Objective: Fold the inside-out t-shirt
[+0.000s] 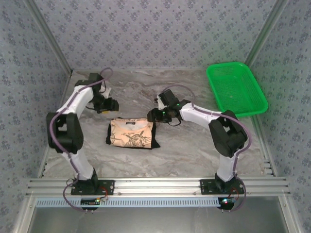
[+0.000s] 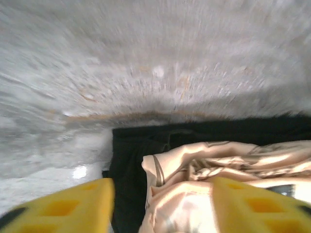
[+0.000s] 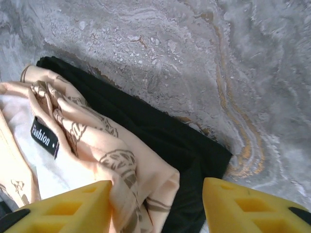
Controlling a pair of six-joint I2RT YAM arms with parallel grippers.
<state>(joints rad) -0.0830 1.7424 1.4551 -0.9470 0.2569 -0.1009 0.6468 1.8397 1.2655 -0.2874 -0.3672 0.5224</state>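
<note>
ok so nearest you, both arms come up off their bases at the front rail with the elbows bowed outward. your left arm climbs the left side and bends back in, so the left gripper (image 1: 108, 106) hangs just past the shirt's far left corner, tipped down toward the cloth. its wrist view is smeared, but you can see the yellow fingers (image 2: 92, 199) standing well apart with nothing between them. your right arm folds at the elbow and runs its white forearm leftward, which puts the right gripper (image 1: 153, 115) just beyond the far right corner, jaws spread too and gripping nothing, just cloth underneath. the inside-out t-shirt (image 1: 130, 134) lies mid-table between the two arms, a bit left of centre, folded into a flat rectangle with its long axis running left to right. the small dark neck label (image 3: 43, 137) sits at the far edge, so the collar end points away from you. it's lying on a black garment (image 1: 155, 137) that peeks out along the sides. far back right on the marbled table (image 1: 194, 150) there's a green basket (image 1: 236, 88), well apart from all of it
</note>
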